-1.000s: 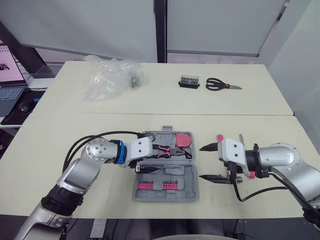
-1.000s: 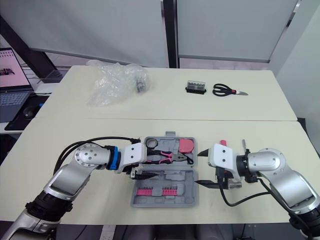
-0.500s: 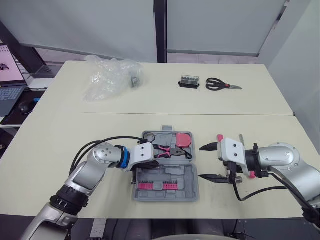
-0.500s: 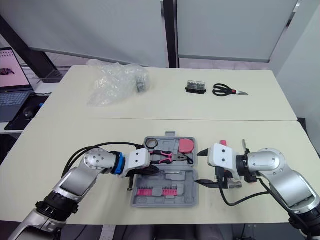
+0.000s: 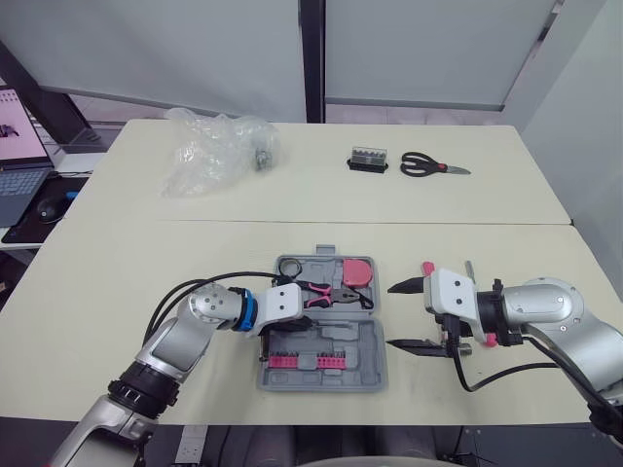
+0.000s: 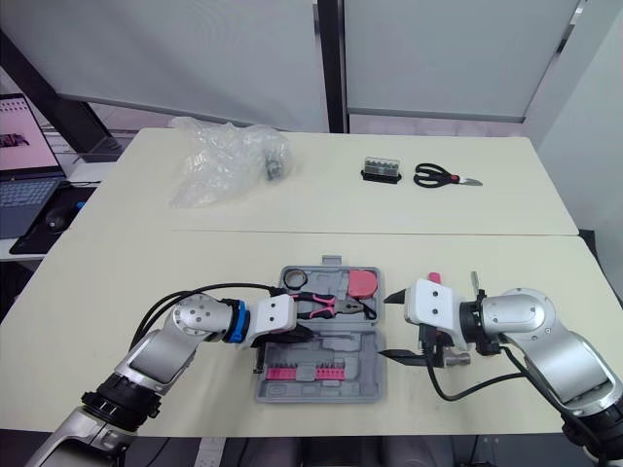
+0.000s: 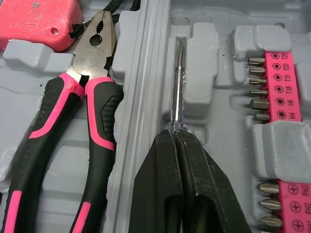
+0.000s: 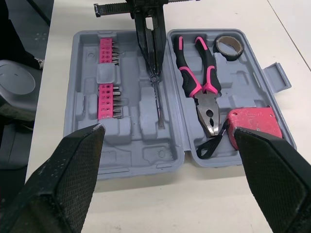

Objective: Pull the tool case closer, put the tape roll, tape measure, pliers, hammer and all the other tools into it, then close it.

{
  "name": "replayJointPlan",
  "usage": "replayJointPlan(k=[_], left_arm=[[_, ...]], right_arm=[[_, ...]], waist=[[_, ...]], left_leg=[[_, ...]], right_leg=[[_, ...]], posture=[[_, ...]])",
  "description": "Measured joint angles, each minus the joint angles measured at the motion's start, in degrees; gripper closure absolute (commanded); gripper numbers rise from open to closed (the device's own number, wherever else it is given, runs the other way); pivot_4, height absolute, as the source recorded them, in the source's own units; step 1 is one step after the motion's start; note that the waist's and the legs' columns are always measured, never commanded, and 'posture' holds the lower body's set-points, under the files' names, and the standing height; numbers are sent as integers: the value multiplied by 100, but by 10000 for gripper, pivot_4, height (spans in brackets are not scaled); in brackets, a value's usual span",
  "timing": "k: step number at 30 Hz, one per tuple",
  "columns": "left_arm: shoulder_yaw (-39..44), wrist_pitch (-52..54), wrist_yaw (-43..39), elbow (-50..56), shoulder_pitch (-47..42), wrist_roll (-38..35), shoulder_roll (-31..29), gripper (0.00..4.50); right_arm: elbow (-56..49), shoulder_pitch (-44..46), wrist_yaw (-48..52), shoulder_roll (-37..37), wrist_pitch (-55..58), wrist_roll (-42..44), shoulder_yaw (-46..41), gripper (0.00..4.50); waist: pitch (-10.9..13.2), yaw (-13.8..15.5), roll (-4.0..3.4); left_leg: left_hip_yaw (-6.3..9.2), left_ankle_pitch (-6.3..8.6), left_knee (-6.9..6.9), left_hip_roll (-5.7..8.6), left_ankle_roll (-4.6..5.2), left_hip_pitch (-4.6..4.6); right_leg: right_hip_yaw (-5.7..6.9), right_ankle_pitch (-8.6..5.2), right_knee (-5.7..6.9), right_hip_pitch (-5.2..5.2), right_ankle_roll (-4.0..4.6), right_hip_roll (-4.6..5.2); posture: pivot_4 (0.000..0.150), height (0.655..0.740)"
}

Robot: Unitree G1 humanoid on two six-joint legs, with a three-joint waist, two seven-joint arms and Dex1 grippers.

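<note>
Cream-coloured surface (image 5: 117,282) runs under all of it, two tops butted together with a seam between them. Our left pincer (image 7: 174,136) is pinched shut on the clear handle end of the screwdriver (image 7: 179,82), whose shaft lies along a moulded slot in the near half of the tool case (image 5: 370,368). We judge the grip sits that far back so the shaft can drop flat into its channel. Just across the hinge ridge, the pliers (image 7: 73,121) lie in their recess, with the tape measure (image 7: 36,22) at their nose and the tape roll (image 8: 230,46) by their handle ends. Pink bit strips (image 7: 284,87) line the other side of the slot.

Our right pincer (image 5: 393,316) hangs just off the case's right edge, spread wide and holding nothing, likely parked clear of the left arm's work. Open room lies on either side of the case, whose front sits near the surface's front edge. Close together on the far top are the scissors (image 5: 428,165) and a small black box (image 5: 368,159), and further left a crumpled plastic bag (image 5: 214,151). We judge those far things call for a long reach
</note>
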State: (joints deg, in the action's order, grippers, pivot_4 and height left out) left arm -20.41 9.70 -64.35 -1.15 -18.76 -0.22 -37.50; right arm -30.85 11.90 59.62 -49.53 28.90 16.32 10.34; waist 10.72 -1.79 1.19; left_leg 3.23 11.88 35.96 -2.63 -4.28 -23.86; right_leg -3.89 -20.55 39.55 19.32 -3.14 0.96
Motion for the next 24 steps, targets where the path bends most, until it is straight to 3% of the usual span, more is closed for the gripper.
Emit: replayJointPlan(k=[5, 9, 15, 18, 24], left_arm=[[734, 186, 3, 388, 300, -626, -160, 44594], [2094, 226, 56, 668, 913, -1321, -624, 44594], [3828, -38, 572, 202, 2138, -1724, -650, 44594], [4400, -139, 756, 153, 2729, -1933, -461, 39409], [4850, -202, 1106, 81, 3560, -2117, -55, 21999]], right_arm=[[0, -74, -131, 83, -75, 61, -139, 0], [0, -473, -342, 97, -57, 253, -838, 0], [681, -1336, -487, -233, -464, 12, -2069, 0], [1113, -1674, -490, -330, -855, -123, -2541, 0], [2324, -2203, -279, -527, -1803, -415, -2996, 0]], waist=[[0, -4, 1], [1, -9, 0], [1, 4, 0], [0, 5, 0], [-1, 7, 1]], left_leg=[[1, 0, -2, -2, 0, -5], [-2, 0, -4, -4, 0, -1], [-4, 1, -2, -1, 0, 1], [-7, 1, -5, -1, 0, 3], [-8, 1, -5, -2, 0, 8]], right_leg=[[1, 0, -1, 4, 0, 0], [-1, 0, -2, 4, 0, 2], [0, 0, -6, -2, 0, 8], [-2, 0, -9, -3, 0, 9], [-4, 0, -9, -6, 0, 7]], posture=[[1500, 7400], [1500, 7400], [1500, 7400], [1500, 7400], [1500, 7400]])
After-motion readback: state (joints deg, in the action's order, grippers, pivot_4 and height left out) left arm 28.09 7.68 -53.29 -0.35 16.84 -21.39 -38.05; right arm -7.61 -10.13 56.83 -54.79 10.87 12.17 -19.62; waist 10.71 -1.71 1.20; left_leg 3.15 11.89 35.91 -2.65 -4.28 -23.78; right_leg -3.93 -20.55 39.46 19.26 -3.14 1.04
